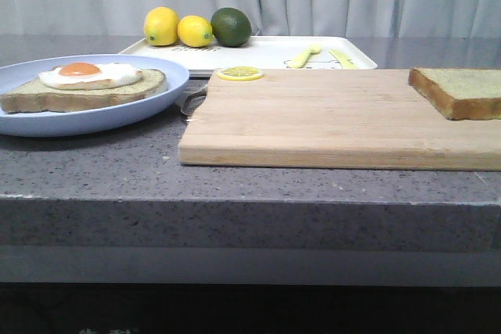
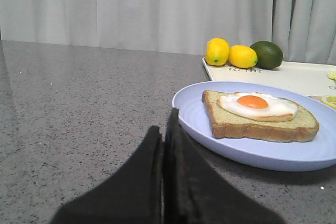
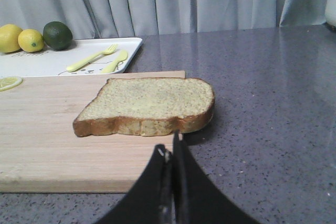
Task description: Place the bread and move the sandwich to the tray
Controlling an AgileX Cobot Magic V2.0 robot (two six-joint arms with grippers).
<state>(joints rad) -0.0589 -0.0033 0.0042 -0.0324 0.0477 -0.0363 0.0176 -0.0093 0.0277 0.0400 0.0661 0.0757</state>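
Observation:
The sandwich (image 1: 86,84) (image 2: 260,115), one bread slice topped with a fried egg, lies on a round pale-blue plate (image 1: 102,115) (image 2: 252,150) at the left. The plain bread (image 1: 462,90) (image 3: 149,106) rests flat on the right end of the wooden cutting board (image 1: 337,123) (image 3: 47,140). The white tray (image 1: 266,54) (image 3: 52,61) (image 2: 283,77) stands behind the board. My left gripper (image 2: 164,124) is shut and holds nothing, just short of the plate's rim. My right gripper (image 3: 170,145) is shut and holds nothing, just in front of the bread's crust. Neither gripper shows in the front view.
On the tray lie two lemons (image 1: 178,27), a lime (image 1: 231,26) and a yellow fork and spoon (image 3: 100,60). A lemon slice (image 1: 240,73) sits on the board's far edge. The grey counter's front edge (image 1: 250,201) runs close below the board; curtains hang behind.

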